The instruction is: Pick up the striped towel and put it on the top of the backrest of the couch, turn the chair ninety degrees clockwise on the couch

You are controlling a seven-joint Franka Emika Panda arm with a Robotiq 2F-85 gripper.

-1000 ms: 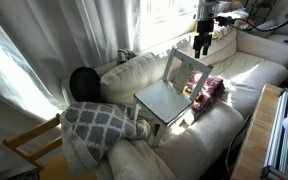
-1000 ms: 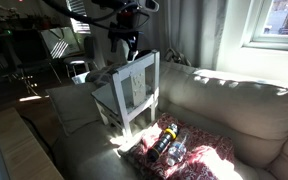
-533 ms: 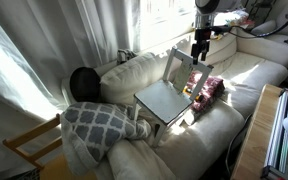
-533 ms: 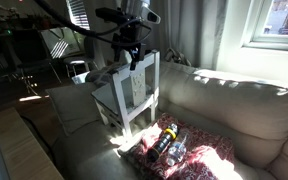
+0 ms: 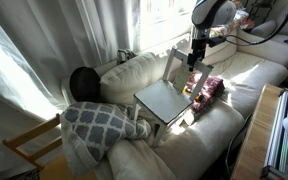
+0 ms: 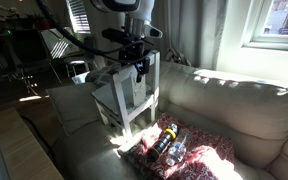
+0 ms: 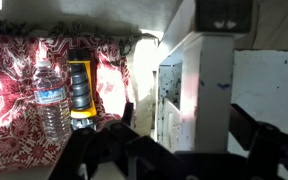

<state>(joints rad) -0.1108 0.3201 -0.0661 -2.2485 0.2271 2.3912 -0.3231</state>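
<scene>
— Chair [image 5: 164, 100] stands where, by your eye?

— Upright on the seat of the couch [image 6: 239, 100], feet sunk into the soft cushion, its open-framed back rising at the rear.

— And the gripper [image 5: 194, 60]?

— It hangs right at the top of the chair's back, pointing down. The jaws stand wide apart and hold nothing. In the wrist view the chair's pale frame sits between them. Whether either jaw touches it, I can't tell.

— So what does the turn hinge on?

— As I judge it, the top rail runs through the gap, so the jaws would close across its thin side. They sit nearer the middle of the chair's back than either corner. A twist from up there, on that soft seat, might tip the chair rather than spin it.

— Anything close by?

— Just beside the chair's legs lies a red patterned cloth [image 6: 199, 155] with a water bottle [image 7: 49, 100] and a yellow-and-black object [image 7: 79, 90] on it. A lattice-patterned cushion [image 5: 99, 125] lies close by, just past the chair's front.
</scene>
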